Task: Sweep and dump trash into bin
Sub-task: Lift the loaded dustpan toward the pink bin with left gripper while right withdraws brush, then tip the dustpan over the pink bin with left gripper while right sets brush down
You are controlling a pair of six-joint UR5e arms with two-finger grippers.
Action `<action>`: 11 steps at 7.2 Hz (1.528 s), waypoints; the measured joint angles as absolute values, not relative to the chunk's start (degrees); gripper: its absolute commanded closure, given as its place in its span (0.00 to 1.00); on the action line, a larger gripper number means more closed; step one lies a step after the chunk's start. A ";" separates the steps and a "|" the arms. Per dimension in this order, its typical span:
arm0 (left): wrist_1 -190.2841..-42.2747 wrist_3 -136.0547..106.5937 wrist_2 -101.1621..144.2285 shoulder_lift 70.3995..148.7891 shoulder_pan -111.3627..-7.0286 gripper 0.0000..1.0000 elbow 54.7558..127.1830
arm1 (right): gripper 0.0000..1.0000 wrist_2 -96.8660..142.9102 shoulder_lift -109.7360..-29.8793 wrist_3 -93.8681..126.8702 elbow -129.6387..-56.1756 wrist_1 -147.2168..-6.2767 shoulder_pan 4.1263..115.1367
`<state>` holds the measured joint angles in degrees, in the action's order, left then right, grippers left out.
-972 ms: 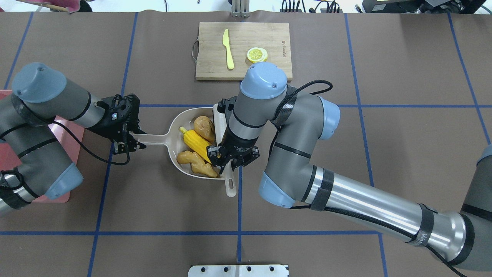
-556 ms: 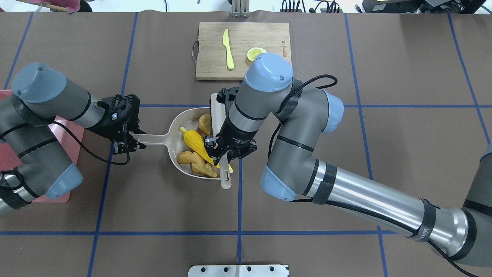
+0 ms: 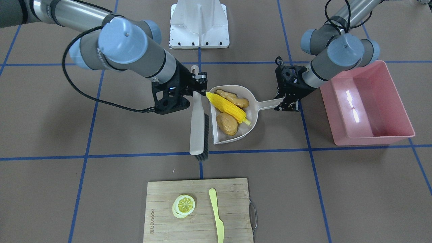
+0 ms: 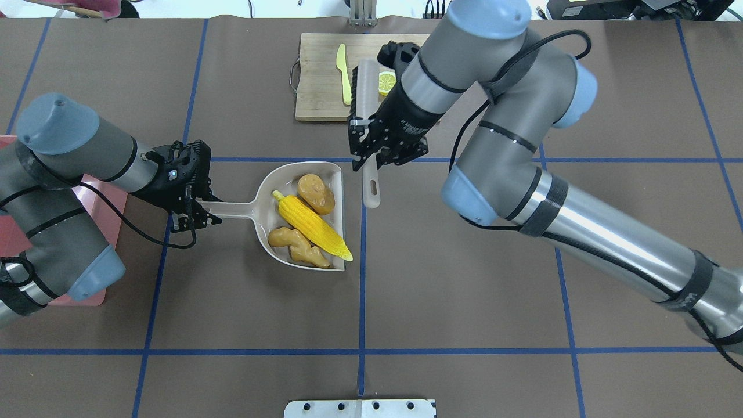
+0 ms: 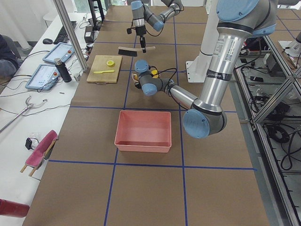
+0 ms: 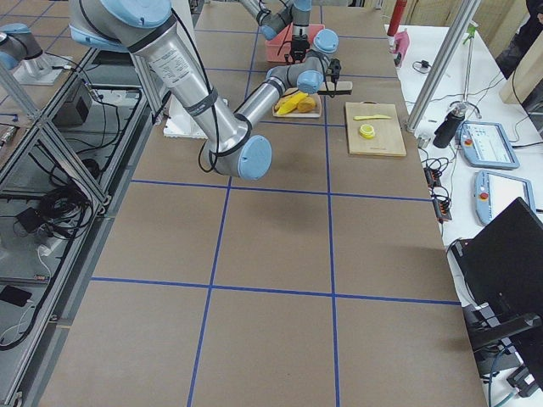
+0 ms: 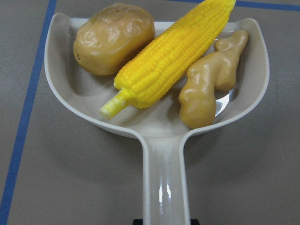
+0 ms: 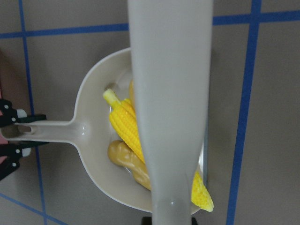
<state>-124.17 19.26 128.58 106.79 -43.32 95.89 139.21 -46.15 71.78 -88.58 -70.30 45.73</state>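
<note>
The beige dustpan (image 4: 232, 209) rests on the table and holds the trash: a yellow corn cob (image 4: 313, 226), a brown-orange potato (image 4: 316, 193) and a tan ginger root (image 4: 296, 245). My left gripper (image 4: 200, 212) is shut on the dustpan's handle, which the left wrist view (image 7: 166, 183) shows. My right gripper (image 4: 374, 157) is shut on the handle of a beige brush (image 4: 367, 93) and holds it in the air beside the pan's open mouth. The pink bin (image 3: 371, 140) stands empty behind my left arm.
A wooden cutting board (image 4: 325, 98) lies at the far middle with a yellow-green knife (image 4: 345, 78) and a lemon slice (image 4: 386, 81) on it. The raised brush partly covers the board in the overhead view. Blue tape lines cross the brown table.
My right gripper has lifted the brush out of the dustpan's mouth and carried it toward the cutting board. The trash stays in the pan. My left arm has not moved.
</note>
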 measured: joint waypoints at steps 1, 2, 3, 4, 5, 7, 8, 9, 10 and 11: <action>-124.49 19.21 128.66 106.76 -43.32 1.00 95.94 | 1.00 140.03 -48.54 70.75 -90.20 -70.65 50.81; -125.32 19.18 128.72 106.73 -43.33 1.00 95.96 | 1.00 140.23 -51.28 66.88 -91.40 -72.23 56.28; -126.86 18.48 128.77 106.68 -43.40 1.00 95.97 | 1.00 139.04 -53.67 58.65 -92.53 -76.52 61.20; -129.43 16.23 128.81 106.47 -43.47 1.00 95.97 | 1.00 136.03 -56.28 47.65 -94.45 -83.27 64.57; -133.11 12.89 128.88 106.00 -43.92 1.00 96.00 | 1.00 133.73 -59.65 38.49 -96.73 -89.30 65.82; -137.97 7.89 130.08 102.43 -47.40 1.00 98.68 | 1.00 135.79 -67.86 31.50 -101.23 -95.29 66.38; -138.61 7.05 131.45 97.74 -51.00 1.00 102.20 | 1.00 138.57 -73.88 30.87 -104.67 -96.30 66.40; -138.80 6.77 133.74 92.54 -55.68 1.00 105.11 | 1.00 140.73 -80.28 30.83 -108.00 -96.44 66.38; -138.70 6.66 136.96 87.66 -61.98 1.00 106.82 | 1.00 142.85 -85.62 30.87 -110.09 -96.35 66.37; -138.48 6.69 139.77 83.22 -68.62 1.00 107.68 | 1.00 145.28 -89.50 30.64 -110.65 -96.18 66.28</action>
